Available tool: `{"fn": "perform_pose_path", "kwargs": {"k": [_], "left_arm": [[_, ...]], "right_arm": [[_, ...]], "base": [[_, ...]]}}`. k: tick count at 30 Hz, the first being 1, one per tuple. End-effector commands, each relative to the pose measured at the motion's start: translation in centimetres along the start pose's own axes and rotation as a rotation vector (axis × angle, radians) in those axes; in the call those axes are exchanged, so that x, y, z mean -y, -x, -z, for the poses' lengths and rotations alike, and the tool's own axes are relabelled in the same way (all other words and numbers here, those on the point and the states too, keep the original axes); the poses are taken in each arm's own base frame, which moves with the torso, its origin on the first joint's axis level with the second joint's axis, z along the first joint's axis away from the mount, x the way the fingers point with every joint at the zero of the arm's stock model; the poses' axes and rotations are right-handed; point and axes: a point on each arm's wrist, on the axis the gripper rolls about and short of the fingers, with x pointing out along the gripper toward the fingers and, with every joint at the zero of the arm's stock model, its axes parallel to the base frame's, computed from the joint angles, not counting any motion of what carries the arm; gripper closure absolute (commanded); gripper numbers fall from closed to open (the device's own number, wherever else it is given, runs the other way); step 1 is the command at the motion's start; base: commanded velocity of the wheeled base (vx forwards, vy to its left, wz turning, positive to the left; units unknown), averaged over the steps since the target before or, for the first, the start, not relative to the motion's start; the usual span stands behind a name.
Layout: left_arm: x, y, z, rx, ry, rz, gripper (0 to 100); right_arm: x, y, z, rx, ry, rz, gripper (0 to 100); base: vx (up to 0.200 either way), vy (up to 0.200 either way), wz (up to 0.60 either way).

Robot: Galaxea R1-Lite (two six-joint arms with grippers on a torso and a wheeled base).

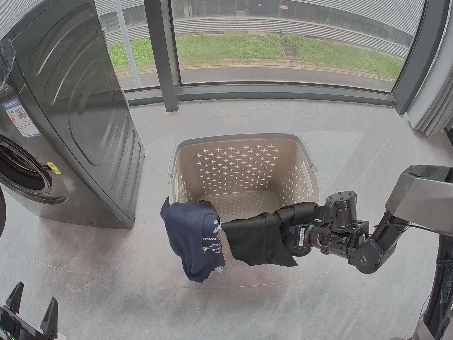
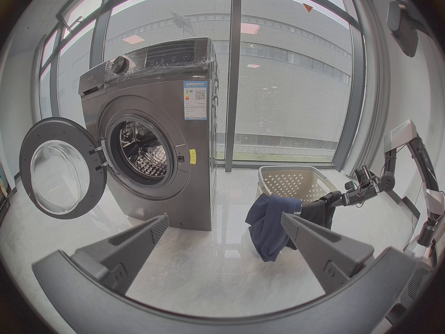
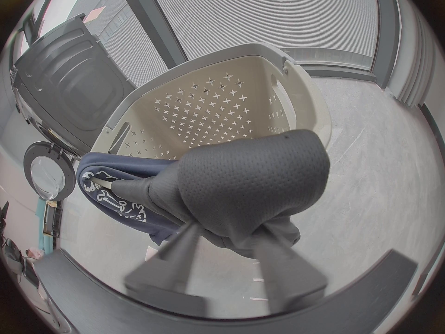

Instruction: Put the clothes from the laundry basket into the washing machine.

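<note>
The right gripper (image 3: 227,232) is seen closed on a dark grey garment (image 1: 257,244), whose soft, dimpled cloth is bunched over the fingers and hung limp across the near rim of the laundry basket (image 1: 245,138); a navy printed T-shirt (image 1: 193,242) is draped over the same rim, just beside it; the washing machine (image 1: 80,95) is set well apart to the left, its round drum opening (image 2: 141,149) exposed beside the open door (image 2: 60,168); the left gripper (image 1: 35,296), spread wide and empty, is judged nearer the machine; the basket is rigid cream plastic, pierced with stars
</note>
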Motion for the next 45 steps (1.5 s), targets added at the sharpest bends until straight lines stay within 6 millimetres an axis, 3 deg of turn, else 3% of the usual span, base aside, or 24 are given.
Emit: {"fn": "perform_pose_path", "kwargs": {"k": [1,7,8,17,32,38,40,45], "left_arm": [[0.0,-0.1,0.5,-0.008,0.000,-0.001,0],[0.0,-0.1,0.5,-0.008,0.000,-0.001,0],[0.0,-0.1,0.5,-0.008,0.000,-0.001,0],[0.0,-0.1,0.5,-0.008,0.000,-0.001,0],[0.0,-0.1,0.5,-0.008,0.002,-0.001,0],[0.0,-0.1,0.5,-0.009,0.002,0.001,0],[0.0,-0.1,0.5,-0.009,0.002,0.001,0],[0.0,-0.1,0.5,-0.009,0.002,0.001,0]], "right_arm": [[-0.2,0.2,0.0,0.016,0.002,-0.010,100],[-0.8,1.2,0.2,0.026,0.012,-0.034,100],[-1.2,2.7,0.0,0.043,0.018,-0.050,100],[-2.5,8.7,-1.7,0.132,0.030,-0.116,100],[-3.5,14.8,-5.5,0.341,0.036,-0.181,100],[-2.7,14.7,-2.2,0.213,0.050,-0.156,100],[-2.0,13.1,-0.5,0.137,0.048,-0.125,100],[-2.1,11.7,-0.5,0.181,0.044,-0.134,100]], "base": [[0.000,0.000,0.00],[0.000,0.000,0.00],[0.000,0.000,0.00],[0.000,0.000,0.00],[0.000,0.000,0.00],[0.000,0.000,0.00],[0.000,0.000,0.00],[0.000,0.000,0.00]]}}
